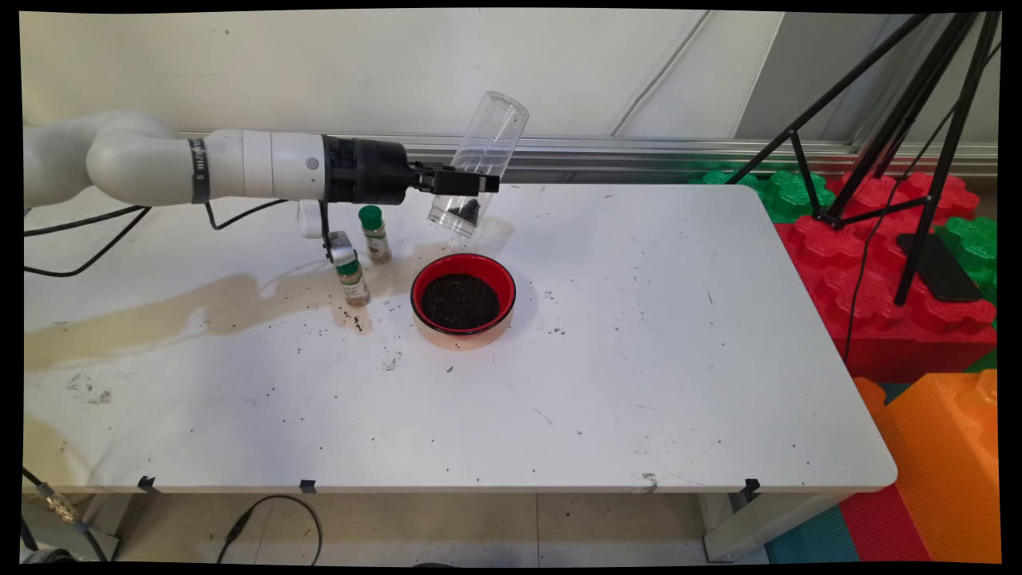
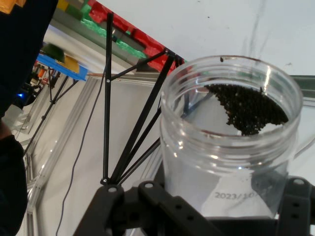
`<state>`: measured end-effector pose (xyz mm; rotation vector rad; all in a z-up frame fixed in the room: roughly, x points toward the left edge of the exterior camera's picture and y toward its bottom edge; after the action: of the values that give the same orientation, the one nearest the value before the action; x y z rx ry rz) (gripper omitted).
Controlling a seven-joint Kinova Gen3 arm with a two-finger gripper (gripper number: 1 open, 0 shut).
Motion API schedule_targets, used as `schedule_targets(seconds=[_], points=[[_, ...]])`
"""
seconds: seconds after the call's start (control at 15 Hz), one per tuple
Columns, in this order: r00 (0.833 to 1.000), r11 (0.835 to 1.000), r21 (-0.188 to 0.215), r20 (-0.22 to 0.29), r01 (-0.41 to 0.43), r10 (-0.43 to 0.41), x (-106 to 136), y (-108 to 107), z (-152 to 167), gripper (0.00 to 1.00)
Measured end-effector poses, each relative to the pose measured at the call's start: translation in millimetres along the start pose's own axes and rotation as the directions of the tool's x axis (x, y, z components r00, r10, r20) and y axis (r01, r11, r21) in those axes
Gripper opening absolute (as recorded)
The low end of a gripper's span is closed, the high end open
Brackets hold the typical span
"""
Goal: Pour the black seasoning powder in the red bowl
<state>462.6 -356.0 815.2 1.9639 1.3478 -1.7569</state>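
My gripper [image 1: 471, 184] is shut on a clear plastic jar [image 1: 477, 166], held tilted with its open mouth down, above and behind a red bowl [image 1: 463, 268]. A small heap of dark granules sits at the jar's lower end. The bowl holds a layer of the same dark granules. In the hand view the jar [image 2: 226, 142] fills the right side, its mouth toward the camera, with the dark granules [image 2: 248, 108] piled against its inner wall near the rim.
Two small spice bottles with green caps [image 1: 374, 233] [image 1: 352, 279] stand left of the bowl under the arm. Scattered granules and the arm's brownish shadow lie on the table. A black tripod [image 1: 918, 120] and coloured foam blocks [image 1: 902, 263] stand at the right.
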Motion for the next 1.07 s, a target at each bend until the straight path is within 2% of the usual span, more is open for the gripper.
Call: schedule_targets(seconds=[1.07], points=[[1.0,1.0,0.016,0.013,-0.019,0.019,0.8,-5.0,-2.6,0.0]])
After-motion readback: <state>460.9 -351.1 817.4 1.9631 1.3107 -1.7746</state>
